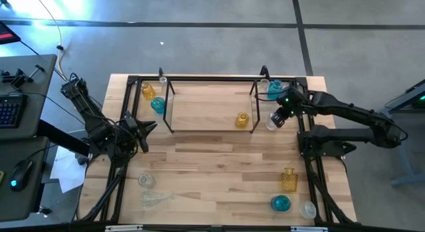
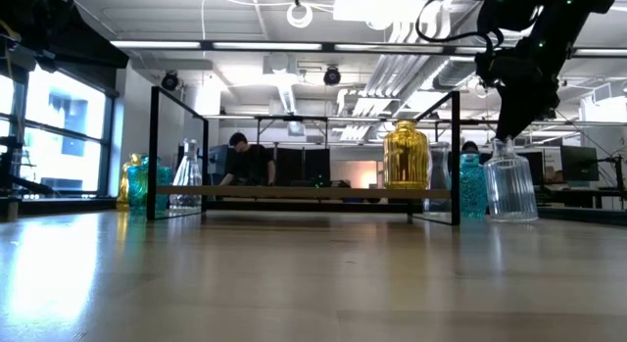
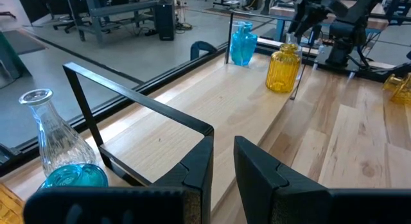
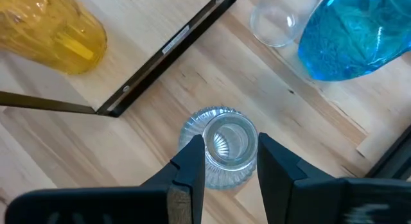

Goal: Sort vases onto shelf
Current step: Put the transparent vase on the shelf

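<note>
So the clear ribbed vase is standing on the table just outside the right end of the shelf, and the right pincer is straight over it with its fingers just above the neck, not gripping it yet. Doesn't look like a hold yet to me, base still down on the wood in the low view.

If I were doing this step I'd grip it and lift it straight up, no tilting, high enough to get over the thin black rod, then carry it inward and set it down on bare shelf floor.

Stuff in the way: the amber vase sits inside the shelf right next to that end, so there isn't much slack on that side. A blue vase and a small clear one are close behind, outside the rack.

Left pincer is parked by the shelf's left end, jaws nearly together with nothing in them. Three more vases are grouped there, and others wait at the table's near edge.
</note>
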